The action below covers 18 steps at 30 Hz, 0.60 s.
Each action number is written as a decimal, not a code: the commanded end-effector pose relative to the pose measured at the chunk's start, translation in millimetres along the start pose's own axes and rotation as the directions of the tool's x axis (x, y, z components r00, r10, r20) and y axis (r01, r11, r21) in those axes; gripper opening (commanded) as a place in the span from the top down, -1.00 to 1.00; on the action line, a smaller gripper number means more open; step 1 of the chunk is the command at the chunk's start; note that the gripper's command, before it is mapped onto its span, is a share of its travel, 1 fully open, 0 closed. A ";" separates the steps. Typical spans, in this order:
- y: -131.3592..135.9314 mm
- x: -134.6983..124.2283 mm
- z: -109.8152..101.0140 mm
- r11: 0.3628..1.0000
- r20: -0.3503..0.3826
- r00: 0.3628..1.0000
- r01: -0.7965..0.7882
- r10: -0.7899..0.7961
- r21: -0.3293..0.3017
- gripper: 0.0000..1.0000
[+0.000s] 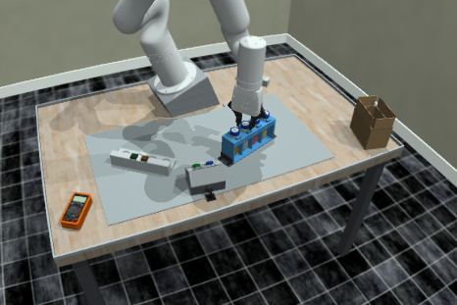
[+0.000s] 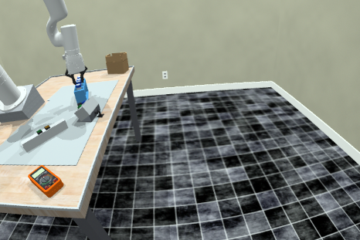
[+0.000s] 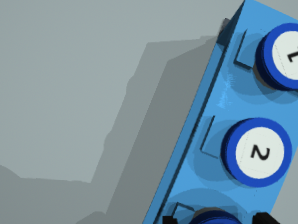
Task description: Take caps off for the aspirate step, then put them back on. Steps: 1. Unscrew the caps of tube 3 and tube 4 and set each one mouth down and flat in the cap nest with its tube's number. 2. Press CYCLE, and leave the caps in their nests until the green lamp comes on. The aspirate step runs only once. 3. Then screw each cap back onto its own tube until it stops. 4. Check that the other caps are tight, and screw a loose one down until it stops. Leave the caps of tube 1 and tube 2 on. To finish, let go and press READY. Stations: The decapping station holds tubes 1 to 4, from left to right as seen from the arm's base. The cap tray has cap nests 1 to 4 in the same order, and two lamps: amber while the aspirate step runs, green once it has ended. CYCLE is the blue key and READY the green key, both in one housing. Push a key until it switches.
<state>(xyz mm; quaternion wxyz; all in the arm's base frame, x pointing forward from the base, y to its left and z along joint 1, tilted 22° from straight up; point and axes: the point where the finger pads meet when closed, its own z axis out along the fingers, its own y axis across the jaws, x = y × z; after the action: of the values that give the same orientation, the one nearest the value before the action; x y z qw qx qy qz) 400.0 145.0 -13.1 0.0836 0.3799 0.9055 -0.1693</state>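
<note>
The blue decapping station [image 1: 228,142] [image 2: 81,95] [image 3: 234,97] bears four tubes with blue caps. Cap 1 [image 3: 285,56] and cap 2 [image 3: 260,152] show their numbers in the wrist view. Cap 4 [image 1: 234,131] sits on the end tube nearest the key housing. My gripper [image 1: 246,125] [image 3: 216,219] points down with its fingers on either side of cap 3 [image 3: 215,220], open with a gap beside the cap. Only part of cap 3 shows in the wrist view. The white cap tray [image 1: 142,165] [image 2: 45,136] holds no caps; its green lamp [image 1: 133,156] and amber lamp [image 1: 144,158] look dark.
The grey key housing [image 1: 206,177] [image 2: 90,111] with the green key [image 1: 196,165] and blue key [image 1: 210,163] stands beside the station, near the mat's front edge. An orange multimeter [image 1: 76,211] [image 2: 45,180] lies at the table's near left. A cardboard box [image 1: 372,126] [image 2: 117,63] stands at the right.
</note>
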 end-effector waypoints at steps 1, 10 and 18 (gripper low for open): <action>0.7 -0.3 -0.5 0.965 0.019 0.965 -0.262 0.263 -0.028 0.08; 0.7 -0.3 -0.5 0.825 0.009 0.826 -0.564 0.564 -0.033 0.08; 0.7 -0.2 -0.5 0.595 -0.002 0.596 -0.803 0.803 -0.034 0.08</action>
<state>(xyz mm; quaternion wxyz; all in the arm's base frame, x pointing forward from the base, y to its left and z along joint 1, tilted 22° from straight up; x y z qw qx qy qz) 400.2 145.0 -13.1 0.1274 0.6708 0.7181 -0.1348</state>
